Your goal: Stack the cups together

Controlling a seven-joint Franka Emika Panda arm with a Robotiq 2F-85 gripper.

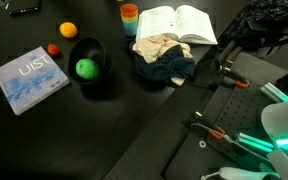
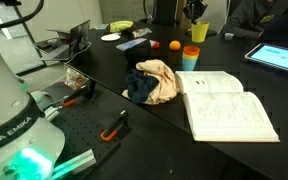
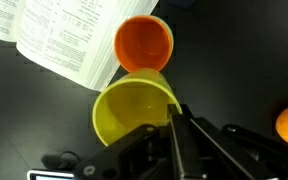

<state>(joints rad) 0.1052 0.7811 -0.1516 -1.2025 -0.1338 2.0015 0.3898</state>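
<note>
Well, the table (image 1: pixel 44 130) is black and takes up most of both exterior views, with a wide bare stretch on the near side of the blue book (image 1: pixel 29 80). I count two books. The other is an open book (image 1: pixel 179 22), lying flat with a page corner close beside the cups. A cloth (image 1: pixel 164 58) is heaped just in front of it, near the table edge on the robot's side. There is one black bowl (image 1: pixel 79 45) with a single green ball (image 1: pixel 86 68) inside it, well apart from the cups.

My gripper (image 3: pixel 176 115) is closed to a narrow gap on the rim of the yellow cup (image 3: pixel 124 115). In the wrist view one finger (image 3: pixel 181 135) crosses the cup's wall and the cup's mouth faces the camera. In an exterior view the gripper (image 2: pixel 195 16) comes down from above onto that cup. The cup's base is clear of the table.

There are four cups. The orange cup (image 3: pixel 144 43) sits nested in a second yellow cup inside the blue cup (image 2: pixel 189 63), and the stack stands upright on the table just beside the yellow cup in my gripper. The wrist view looks straight down into the orange cup, so the blue cup is hidden there.

Open table lies around the stack on the side away from the open book. One orange fruit (image 1: pixel 68 30) sits there, near but not touching anything, and it also shows at the edge of the wrist view. A small red thing (image 1: pixel 53 48) lies between the fruit and the blue book; it is too small to name.
</note>
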